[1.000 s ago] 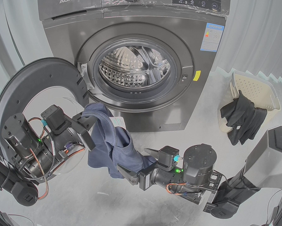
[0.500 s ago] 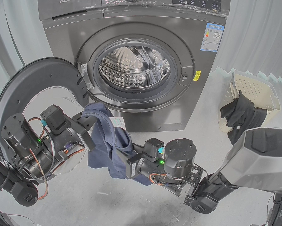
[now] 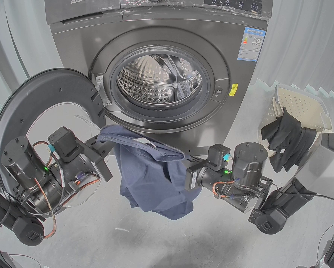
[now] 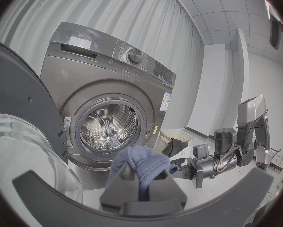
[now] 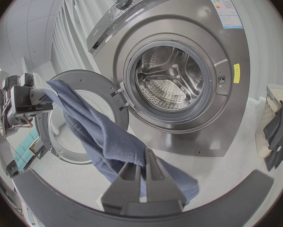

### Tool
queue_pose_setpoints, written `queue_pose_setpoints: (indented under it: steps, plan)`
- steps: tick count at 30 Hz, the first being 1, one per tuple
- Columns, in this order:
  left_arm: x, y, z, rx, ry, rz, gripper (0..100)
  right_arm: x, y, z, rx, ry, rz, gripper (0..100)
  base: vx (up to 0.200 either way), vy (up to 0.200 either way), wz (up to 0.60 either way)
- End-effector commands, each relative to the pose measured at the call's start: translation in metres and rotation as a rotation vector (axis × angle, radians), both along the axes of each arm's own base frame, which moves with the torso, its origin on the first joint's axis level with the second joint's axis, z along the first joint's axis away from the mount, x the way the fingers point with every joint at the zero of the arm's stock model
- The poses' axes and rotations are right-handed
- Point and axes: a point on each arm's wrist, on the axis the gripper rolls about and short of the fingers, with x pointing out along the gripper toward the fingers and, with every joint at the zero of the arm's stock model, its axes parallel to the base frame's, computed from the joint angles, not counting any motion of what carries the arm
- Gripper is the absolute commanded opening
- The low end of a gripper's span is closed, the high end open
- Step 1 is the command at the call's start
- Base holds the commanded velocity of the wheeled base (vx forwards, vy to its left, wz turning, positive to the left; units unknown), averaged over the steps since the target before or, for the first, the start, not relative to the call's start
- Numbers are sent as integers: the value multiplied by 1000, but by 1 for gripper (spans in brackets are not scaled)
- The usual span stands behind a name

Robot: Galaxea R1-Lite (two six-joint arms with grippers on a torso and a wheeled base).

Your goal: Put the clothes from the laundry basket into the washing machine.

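A blue garment [image 3: 152, 175] hangs spread between my two grippers, in front of and below the washing machine's open drum [image 3: 159, 79]. My left gripper [image 3: 104, 140] is shut on its upper left corner; the cloth [image 4: 144, 163] bunches between the fingers. My right gripper [image 3: 182, 160] is shut on the garment's right edge, which shows as blue cloth [image 5: 116, 142] between its closed fingers. The cream laundry basket [image 3: 308, 107] stands at the right, with a black garment [image 3: 287, 140] draped over its rim.
The machine's round door [image 3: 44, 93] stands swung open at the left, just behind my left arm. Bare grey floor [image 3: 196, 239] lies under the hanging garment. Pale curtains [image 3: 308, 38] close the space behind the machine.
My right gripper has closed on the garment's lower part and pulled it right, stretching the cloth out between both grippers. The left gripper has barely moved.
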Motion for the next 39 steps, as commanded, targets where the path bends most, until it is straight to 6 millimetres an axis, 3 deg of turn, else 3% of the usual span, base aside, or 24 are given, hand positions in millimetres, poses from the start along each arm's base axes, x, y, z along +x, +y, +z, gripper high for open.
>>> queue_pose_setpoints:
  steps: [1, 11, 15, 24, 25, 31, 39]
  plan:
    - [-3, 1, -1, 5, 2, -5, 0, 3, -2, 5, 6, -7, -14, 0, 0, 0, 0]
    - [-15, 0, -10, 42, 30, -71, 0, 24, 15, 14, 61, -61, -25, 0, 0, 0, 0]
    - [-15, 0, -10, 42, 33, -72, 0, 31, 12, 21, 78, -83, -42, 0, 0, 0, 0]
    - [-13, 1, -9, 39, 27, -65, 0, 27, 10, 16, 66, -65, -36, 0, 0, 0, 0]
    - [-14, 0, -9, 39, 27, -69, 0, 25, 11, 13, 58, -52, -31, 100, 0, 0, 0]
    - [-12, 0, -7, 28, 21, -62, 0, 16, 15, -13, -2, 14, -10, 100, 0, 0, 0]
    - [-8, -1, -2, 11, 7, -50, 0, -3, 22, -24, -34, 53, 37, 100, 0, 0, 0]
